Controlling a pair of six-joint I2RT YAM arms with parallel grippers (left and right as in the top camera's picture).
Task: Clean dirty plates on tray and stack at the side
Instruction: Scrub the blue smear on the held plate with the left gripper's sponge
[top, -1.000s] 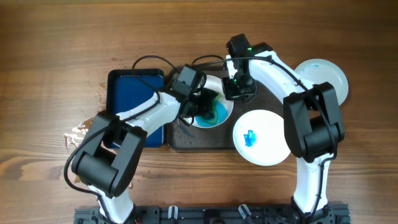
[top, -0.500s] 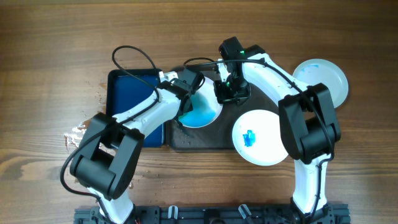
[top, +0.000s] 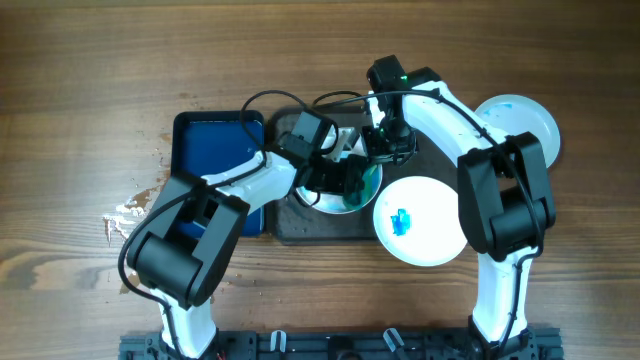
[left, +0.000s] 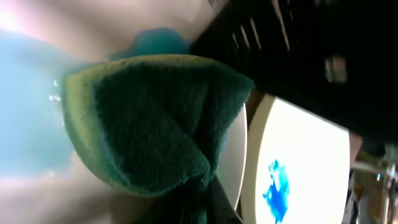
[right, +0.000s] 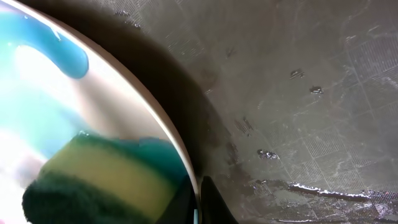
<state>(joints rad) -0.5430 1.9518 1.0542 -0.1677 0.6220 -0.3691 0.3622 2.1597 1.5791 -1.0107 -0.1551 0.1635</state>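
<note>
Left hand (top: 346, 181), right hand (top: 386, 144) — lowered, close together.

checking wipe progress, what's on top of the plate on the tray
A green-and-yellow sponge and smeared blue liquid; overhead, the left gripper hides most of the plate.

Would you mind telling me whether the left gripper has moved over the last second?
Yes. In the overhead view the left gripper has shifted rightward, farther from the blue tray.

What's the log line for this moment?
phase: wiping | left gripper: sponge on tray plate | right gripper: pinching its rim | smeared plate: waiting | side plate: off tray
</note>
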